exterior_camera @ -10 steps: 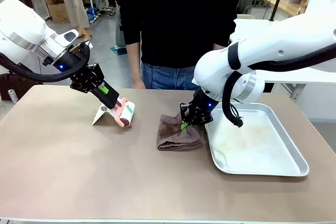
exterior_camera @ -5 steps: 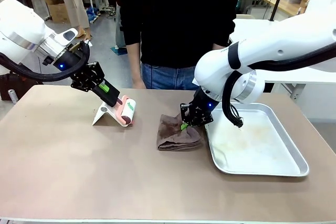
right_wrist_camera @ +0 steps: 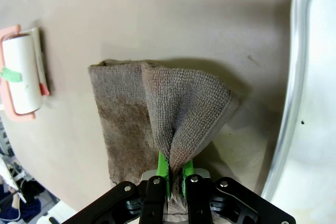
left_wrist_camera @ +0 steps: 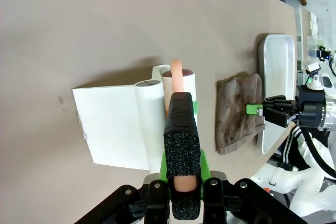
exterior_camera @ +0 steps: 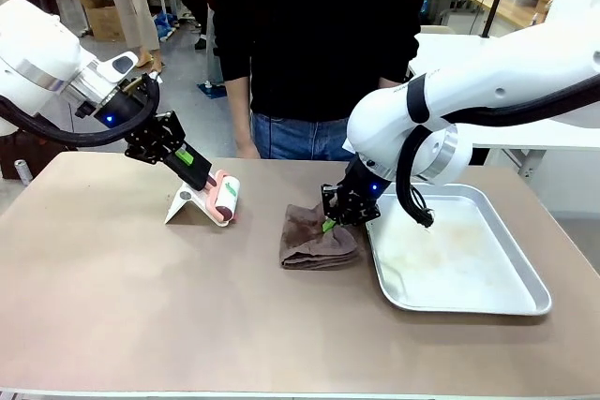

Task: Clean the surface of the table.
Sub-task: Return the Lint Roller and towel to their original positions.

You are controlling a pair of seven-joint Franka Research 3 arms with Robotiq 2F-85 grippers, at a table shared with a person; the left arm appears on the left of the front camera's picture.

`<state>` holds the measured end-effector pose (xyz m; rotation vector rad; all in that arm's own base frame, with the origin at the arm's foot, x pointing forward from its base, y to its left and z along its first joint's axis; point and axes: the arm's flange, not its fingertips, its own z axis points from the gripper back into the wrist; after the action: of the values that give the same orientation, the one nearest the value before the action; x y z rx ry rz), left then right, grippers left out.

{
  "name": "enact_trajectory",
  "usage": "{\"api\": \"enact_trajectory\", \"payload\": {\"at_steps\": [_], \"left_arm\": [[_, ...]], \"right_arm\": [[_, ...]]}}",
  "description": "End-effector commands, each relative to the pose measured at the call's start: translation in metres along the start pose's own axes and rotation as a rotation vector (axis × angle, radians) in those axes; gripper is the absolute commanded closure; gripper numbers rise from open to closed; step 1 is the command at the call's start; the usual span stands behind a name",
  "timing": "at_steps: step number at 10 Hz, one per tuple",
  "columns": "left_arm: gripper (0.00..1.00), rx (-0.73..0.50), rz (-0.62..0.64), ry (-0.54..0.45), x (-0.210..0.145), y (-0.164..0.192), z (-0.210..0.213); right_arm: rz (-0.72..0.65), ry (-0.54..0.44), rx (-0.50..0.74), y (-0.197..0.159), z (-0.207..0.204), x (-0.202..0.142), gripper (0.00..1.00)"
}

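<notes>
The tan-brown table [exterior_camera: 141,306] carries a folded brown cloth [exterior_camera: 315,241] near its middle. My right gripper [exterior_camera: 329,224] is shut on a raised fold of that cloth [right_wrist_camera: 181,108], pinched between its green pads [right_wrist_camera: 164,162]. At the left, my left gripper [exterior_camera: 208,182] is shut on the pink handle of a lint roller [exterior_camera: 227,196]. The roller's white drum [left_wrist_camera: 181,83] lies against a white stand [left_wrist_camera: 113,129]. The black foam wrapped around the handle covers most of it in the left wrist view.
A shiny metal tray [exterior_camera: 506,302] lies right of the cloth, close to my right gripper. A person in a black top [exterior_camera: 319,35] stands at the far edge. The near half of the table is bare.
My left gripper has shifted the lint roller slightly against the white stand. The right arm and the cloth have stayed put.
</notes>
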<state>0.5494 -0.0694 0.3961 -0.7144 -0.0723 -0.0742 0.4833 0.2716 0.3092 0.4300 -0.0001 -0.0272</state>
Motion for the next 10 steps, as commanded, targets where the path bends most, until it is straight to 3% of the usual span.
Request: {"api": "enact_trajectory", "payload": {"at_steps": [1,10], "left_arm": [[0.78,0.033,0.036,-0.026,-0.0069,-0.0037,-0.0032],[0.78,0.069,0.061,-0.004,-0.0082,-0.0044,-0.0071]], "right_arm": [[0.009,0.009,0.029,-0.0023,-0.001,0.0026,0.89],[0.01,0.005,0.038,-0.0029,-0.0025,0.0027,0.89]]}}
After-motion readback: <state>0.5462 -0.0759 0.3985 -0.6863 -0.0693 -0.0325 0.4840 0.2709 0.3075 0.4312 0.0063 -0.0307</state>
